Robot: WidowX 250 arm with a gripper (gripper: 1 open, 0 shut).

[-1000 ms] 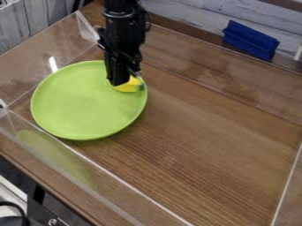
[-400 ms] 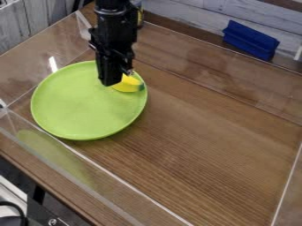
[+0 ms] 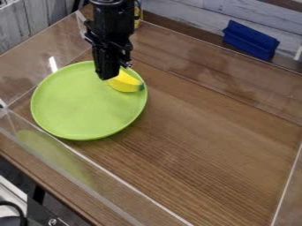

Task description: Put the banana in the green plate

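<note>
The banana [image 3: 126,83] is lying inside the plate [image 3: 71,110], near its far right rim. The gripper [image 3: 108,74] is hovering beside it, fingers apart, holding nothing. It looks light, stiff and smooth plastic; gripping across its middle seems safest.

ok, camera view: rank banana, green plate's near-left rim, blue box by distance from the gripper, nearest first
1. banana: just right of the gripper, on the green plate at its far-right rim.
2. The plate's near-left rim: below and left of the gripper.
3. blue box: far right, at the table's back edge.
</note>
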